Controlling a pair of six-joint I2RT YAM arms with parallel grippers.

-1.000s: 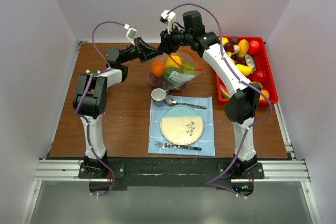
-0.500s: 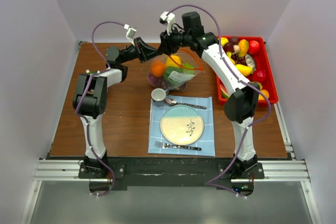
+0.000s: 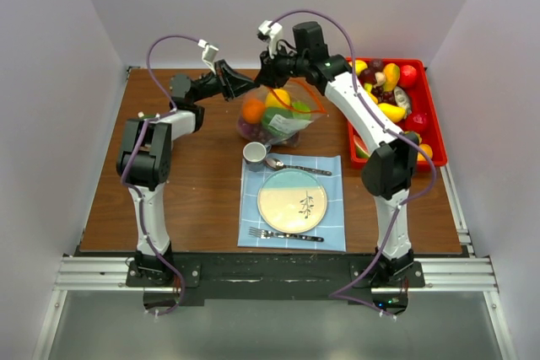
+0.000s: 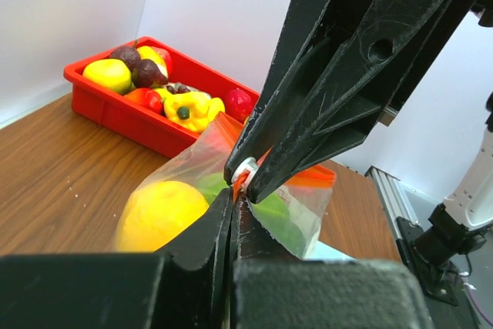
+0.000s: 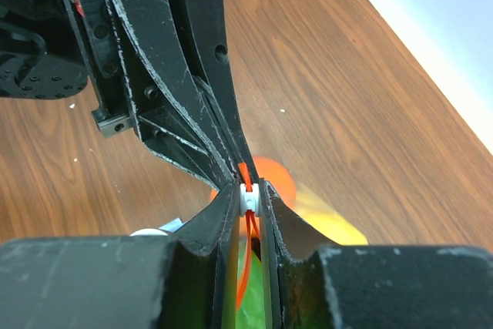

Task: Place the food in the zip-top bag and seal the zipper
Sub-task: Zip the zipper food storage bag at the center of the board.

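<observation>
We are sealing: the bag (image 3: 283, 115), food (image 4: 158, 213) inside, sits far-centre on the table (image 3: 194, 191); left gripper (image 4: 233, 196) clamps the zipper (image 4: 314, 178) end; right gripper (image 5: 248, 192) seems clenched on its white slider (image 4: 245, 167); next, draw the slider steadily across.

Our clear bag (image 3: 285, 120), part-filled, at the far middle of the surface (image 3: 202, 176).
We see orange, yellow, green and purple food (image 3: 254, 110) inside; more lies heaped well to its right. The orange-red zipper (image 5: 245, 271) runs along the bag's lifted top edge.
</observation>
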